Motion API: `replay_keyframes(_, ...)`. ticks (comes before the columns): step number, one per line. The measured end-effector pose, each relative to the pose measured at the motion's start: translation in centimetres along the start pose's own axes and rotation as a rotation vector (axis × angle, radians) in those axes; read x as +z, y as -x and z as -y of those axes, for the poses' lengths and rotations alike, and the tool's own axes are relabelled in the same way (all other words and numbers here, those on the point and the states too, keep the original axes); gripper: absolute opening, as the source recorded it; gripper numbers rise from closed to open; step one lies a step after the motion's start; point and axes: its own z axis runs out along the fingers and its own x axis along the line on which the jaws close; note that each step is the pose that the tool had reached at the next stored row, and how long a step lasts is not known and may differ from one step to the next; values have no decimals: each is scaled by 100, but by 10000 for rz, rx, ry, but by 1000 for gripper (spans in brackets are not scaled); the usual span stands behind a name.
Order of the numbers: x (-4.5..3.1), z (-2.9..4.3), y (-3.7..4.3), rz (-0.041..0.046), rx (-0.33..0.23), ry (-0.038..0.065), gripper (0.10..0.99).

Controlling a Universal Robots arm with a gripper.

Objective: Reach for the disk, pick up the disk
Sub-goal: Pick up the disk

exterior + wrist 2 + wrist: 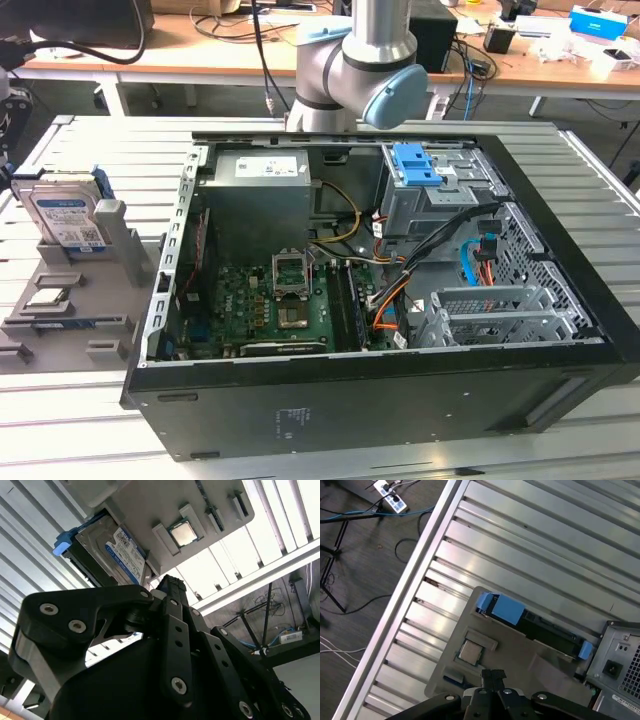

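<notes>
Grey holder point(120, 250) is sitting on the slotted table point(100, 130) by its edge at the exterior view's left, beside the open computer case point(400, 400). The disk point(65, 215) is standing upright in a slot along one holder edge. A chip point(47, 298) is lying flat in a recess toward the opposite edge. The arm point(370, 60) is standing behind the case. In both wrist views the gripper point(493, 674) is hovering above the holder, fingertips pressing together, gripping nothing, clear of the disk.
</notes>
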Motion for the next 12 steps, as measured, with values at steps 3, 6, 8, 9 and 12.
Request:
replay_keyframes(3, 0, 0, 0, -6, -161, 0, 106)
replay_keyframes(6, 0, 0, 0, -15, -407, 0, 106)
replay_keyframes(8, 0, 0, 0, -21, -532, 0, 106)
replay_keyframes(9, 0, 0, 0, -22, -582, 0, 106)
replay_keyframes(12, 0, 0, 0, -29, -769, 0, 106)
